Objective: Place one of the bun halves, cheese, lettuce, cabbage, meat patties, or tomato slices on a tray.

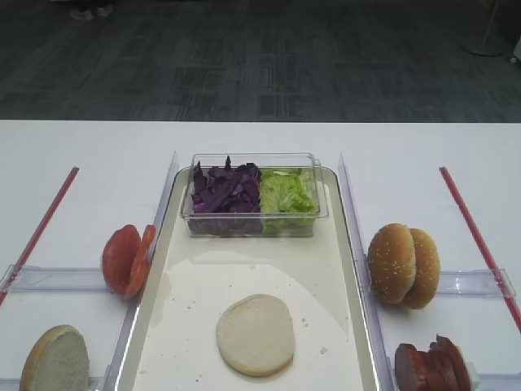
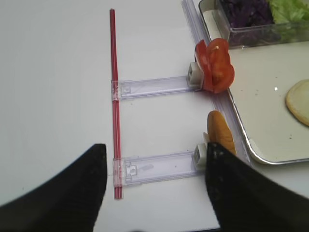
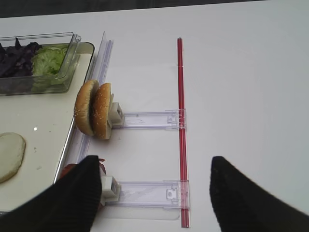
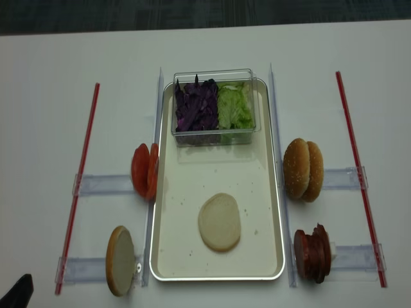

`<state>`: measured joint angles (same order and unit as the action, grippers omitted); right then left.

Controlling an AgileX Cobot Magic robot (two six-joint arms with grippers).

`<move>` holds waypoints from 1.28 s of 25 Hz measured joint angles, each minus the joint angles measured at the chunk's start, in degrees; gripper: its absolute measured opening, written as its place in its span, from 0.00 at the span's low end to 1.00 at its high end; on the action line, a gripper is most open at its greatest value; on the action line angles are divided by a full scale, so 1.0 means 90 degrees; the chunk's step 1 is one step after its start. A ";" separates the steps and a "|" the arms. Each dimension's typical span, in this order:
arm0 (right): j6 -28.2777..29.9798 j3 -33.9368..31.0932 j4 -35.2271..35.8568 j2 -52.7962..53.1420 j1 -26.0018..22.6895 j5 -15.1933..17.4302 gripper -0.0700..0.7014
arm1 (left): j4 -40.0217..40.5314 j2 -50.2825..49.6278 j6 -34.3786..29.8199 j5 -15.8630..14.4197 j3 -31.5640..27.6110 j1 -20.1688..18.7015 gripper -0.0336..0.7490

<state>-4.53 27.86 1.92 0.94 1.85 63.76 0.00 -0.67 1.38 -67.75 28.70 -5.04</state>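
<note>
A thin cream bun half lies flat on the long tray, with no gripper on it. A second bun half stands on edge left of the tray, beside the tomato slices. Purple cabbage and green lettuce fill a tub. The meat patties stand at the right. No cheese shows. My left gripper hovers open and empty over the table left of the tray. My right gripper is open and empty, right of the tray.
The clear plastic tub sits on the tray's far end. Two sesame buns stand on edge right of the tray. Clear plastic holders and red strips lie on both sides.
</note>
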 joint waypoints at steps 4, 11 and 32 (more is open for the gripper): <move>0.0000 0.0000 0.0009 0.0000 0.0000 0.0000 0.75 | -0.0063 0.0164 -0.0012 0.0000 -0.0023 0.0000 0.58; 0.0018 0.0000 0.0025 0.0000 0.0000 0.0000 0.75 | -0.0147 0.0177 -0.0067 0.0000 -0.0037 0.0000 0.58; 0.0018 0.0000 0.0028 0.0000 0.0000 0.0013 0.75 | -0.0147 0.0190 -0.0067 0.0000 -0.0037 0.0000 0.58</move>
<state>-4.37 27.86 2.17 0.94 1.85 63.87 -1.32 1.04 0.77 -67.75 28.36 -5.04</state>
